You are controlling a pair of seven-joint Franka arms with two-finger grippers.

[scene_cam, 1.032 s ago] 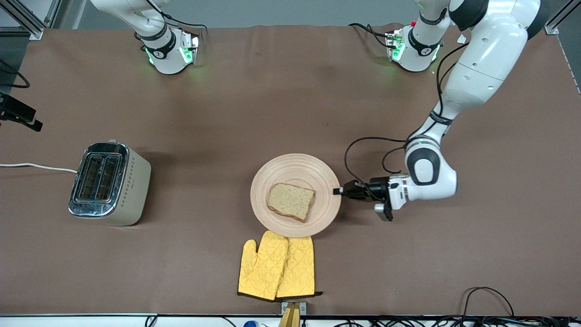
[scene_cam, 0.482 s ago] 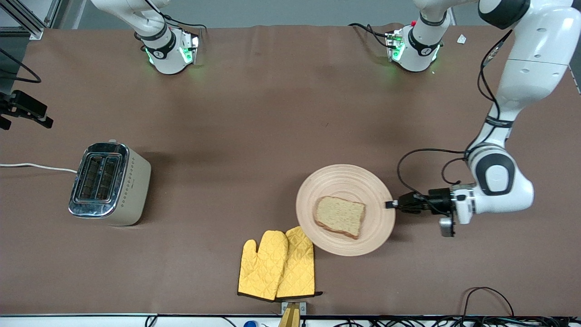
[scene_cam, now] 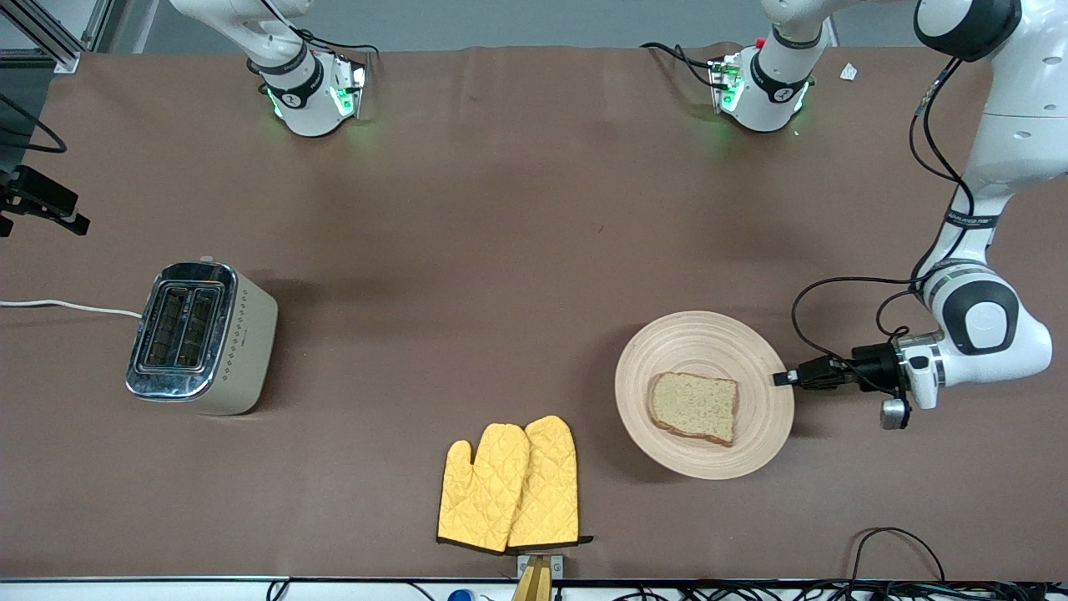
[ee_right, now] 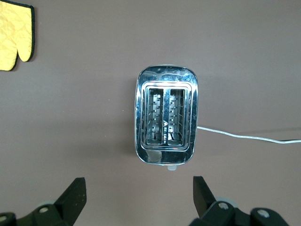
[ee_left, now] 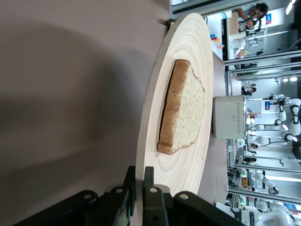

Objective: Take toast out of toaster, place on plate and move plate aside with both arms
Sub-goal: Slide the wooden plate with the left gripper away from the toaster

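Note:
The toast [scene_cam: 694,406] lies flat on the round beige plate [scene_cam: 705,338], which is held up off the table toward the left arm's end. My left gripper [scene_cam: 784,378] is shut on the plate's rim at the side facing the left arm's end. In the left wrist view my left gripper [ee_left: 140,181] has one finger above and one below the rim of the plate [ee_left: 188,56], with the toast [ee_left: 188,113] on it. My right gripper [ee_right: 138,197] is open and empty, high over the toaster [ee_right: 167,122].
The steel toaster [scene_cam: 200,336] stands toward the right arm's end, its white cord running off the table. A pair of yellow oven mitts [scene_cam: 509,484] lies near the front edge, beside the plate. Cables lie along the front edge.
My left gripper has pulled the plate with the toast toward the left arm's end of the table, off the oven mitts. The right gripper has barely moved.

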